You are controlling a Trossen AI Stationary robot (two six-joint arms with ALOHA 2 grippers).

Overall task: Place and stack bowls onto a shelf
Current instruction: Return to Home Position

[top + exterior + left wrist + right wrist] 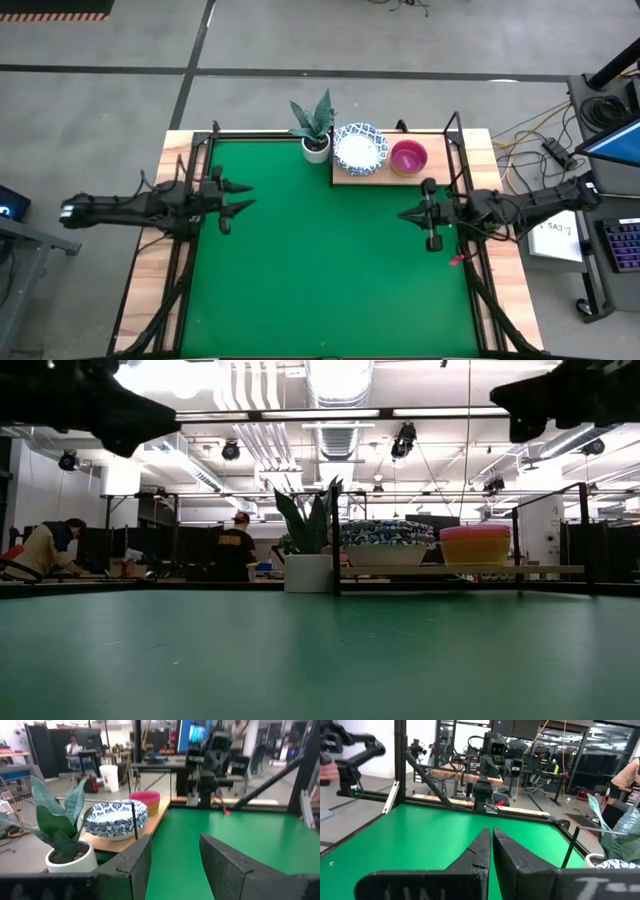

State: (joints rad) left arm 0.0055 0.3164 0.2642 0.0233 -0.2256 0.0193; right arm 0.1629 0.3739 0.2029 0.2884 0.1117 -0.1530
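The pale wooden shelf [390, 179] lies at the far edge of the green mat. On it rest blue-rimmed white bowls [360, 148], nested, and beside them a pink bowl [408, 157]. In the low view the pink bowl [475, 532] sits in a yellow one [475, 552]. My left gripper [242, 196] hovers open over the mat's left side, pointing right. My right gripper [404, 214] hovers shut over the right side, near the shelf's front edge, pointing left. The left wrist view shows the white bowls [115, 820] and the pink bowl [145, 799] ahead of my open fingers.
A small white plant pot [316, 148] with green leaves stands just left of the shelf. A black frame [455, 150] runs along the table's far and side edges. The green mat [320, 270] spreads between the arms. People sit in the room beyond the table.
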